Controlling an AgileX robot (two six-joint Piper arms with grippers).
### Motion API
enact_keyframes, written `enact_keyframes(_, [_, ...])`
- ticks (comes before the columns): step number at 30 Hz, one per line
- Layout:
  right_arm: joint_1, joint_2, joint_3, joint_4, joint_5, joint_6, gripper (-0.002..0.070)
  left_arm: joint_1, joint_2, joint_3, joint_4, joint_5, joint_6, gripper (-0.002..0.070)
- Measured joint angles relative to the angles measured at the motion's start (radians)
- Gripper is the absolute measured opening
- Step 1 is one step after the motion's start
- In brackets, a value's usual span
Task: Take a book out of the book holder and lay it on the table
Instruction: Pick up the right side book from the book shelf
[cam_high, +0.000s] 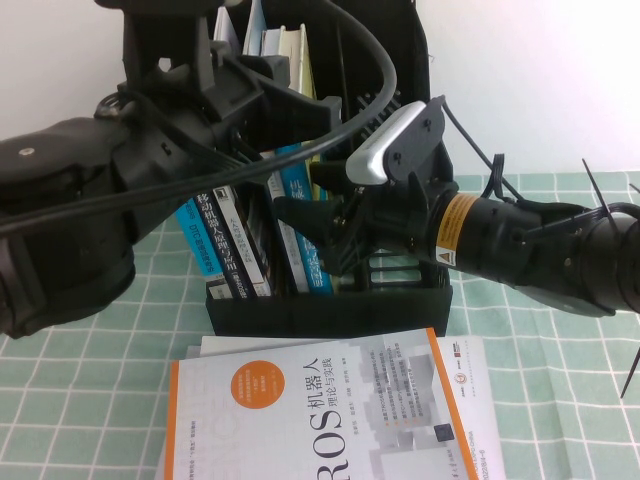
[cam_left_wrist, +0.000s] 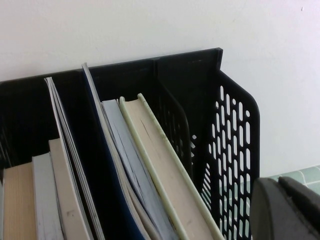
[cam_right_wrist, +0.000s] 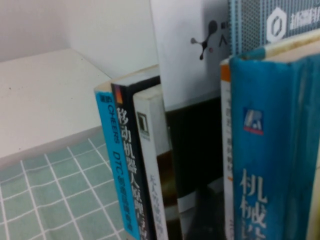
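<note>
The book (cam_high: 308, 235), blue-spined with white characters, stands upright in the holder (cam_high: 330, 300), in a middle compartment. The right gripper (cam_high: 325, 235) is at the holder's open front, level with that spine; its dark fingers (cam_high: 300, 215) are spread wide, one overlapping the spine's right edge, nothing clamped between them. In the right wrist view the blue spine (cam_right_wrist: 267, 150) fills the near side, close to the camera. The left gripper (cam_high: 270, 95) hangs above the holder's top, over the book tops; whether its fingers are open or closed cannot be told. One holder, black, with vented walls (cam_left_wrist: 232, 150), stands on the green gridded table (cam_high: 540, 350). Inside it: a left group of three spines, cyan (cam_right_wrist: 117, 170), black (cam_right_wrist: 131, 165) and white (cam_right_wrist: 152, 165), then an empty-looking dark slot, then the book with a thinner volume pressed against it. The exact total of books cannot be counted. On the table in front of the holder lies one white-and-orange ROS book (cam_high: 330, 410), flat, on loose sheets.
</note>
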Motion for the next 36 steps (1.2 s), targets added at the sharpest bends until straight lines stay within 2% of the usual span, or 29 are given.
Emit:
enact_keyframes(8, [0.000, 0.000, -0.001, 0.024, 0.058, -0.102, 0.0388, 0.000, 0.000, 0.000, 0.000, 0.002, 0.000, -0.0003])
enact_keyframes(18, [0.010, -0.008, -0.007, 0.116, 0.149, -0.135, 0.0374, 0.000, 0.000, 0.000, 0.000, 0.062, -0.005, -0.0003])
enact_keyframes(24, [0.007, -0.006, -0.009, 0.213, 0.296, -0.135, 0.0371, 0.000, 0.000, 0.000, 0.000, 0.066, -0.011, -0.0003])
enact_keyframes(36, [0.006, -0.006, -0.009, 0.246, 0.322, -0.180, 0.0335, 0.000, 0.000, 0.000, 0.000, 0.068, -0.017, -0.0003])
